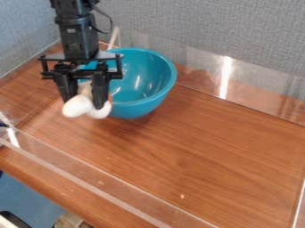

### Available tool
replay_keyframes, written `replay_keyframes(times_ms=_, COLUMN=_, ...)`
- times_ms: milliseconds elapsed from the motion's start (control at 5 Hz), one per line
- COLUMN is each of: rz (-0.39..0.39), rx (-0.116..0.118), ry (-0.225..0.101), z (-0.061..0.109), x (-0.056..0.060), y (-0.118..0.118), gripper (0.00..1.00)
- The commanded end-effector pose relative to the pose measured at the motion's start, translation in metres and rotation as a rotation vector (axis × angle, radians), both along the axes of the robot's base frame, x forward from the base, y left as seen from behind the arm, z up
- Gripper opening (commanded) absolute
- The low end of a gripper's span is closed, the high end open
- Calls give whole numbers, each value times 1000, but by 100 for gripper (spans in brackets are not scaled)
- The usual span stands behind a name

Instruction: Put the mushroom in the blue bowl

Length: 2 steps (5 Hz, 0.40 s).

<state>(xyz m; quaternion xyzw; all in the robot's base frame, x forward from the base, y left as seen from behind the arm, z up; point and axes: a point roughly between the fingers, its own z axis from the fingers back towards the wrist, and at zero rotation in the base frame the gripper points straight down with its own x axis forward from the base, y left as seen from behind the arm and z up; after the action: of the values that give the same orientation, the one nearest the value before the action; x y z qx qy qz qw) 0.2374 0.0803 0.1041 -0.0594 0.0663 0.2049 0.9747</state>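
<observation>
My gripper hangs pointing down just left of the blue bowl, shut on the mushroom. The mushroom's cream-white stem pokes out below the black fingers, and its cap is mostly hidden behind them. It is held in the air, above the wooden table and at about the height of the bowl's rim. The glossy turquoise bowl stands upright at the back of the table, with nothing showing in the part of its inside I can see.
A low clear plastic wall runs around the table's edges. A grey textured wall rises behind the bowl. Bare wood stretches to the right and front of the bowl.
</observation>
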Motion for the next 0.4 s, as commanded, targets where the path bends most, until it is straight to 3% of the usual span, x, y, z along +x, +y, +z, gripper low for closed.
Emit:
replay_keyframes(times_ms=0, rz=-9, rx=15, ry=-43, z=4, x=17, y=2, gripper=0)
replay_keyframes(times_ms=200, rz=-15, rx=11, ry=-44, z=-2, x=25, y=1, gripper=0)
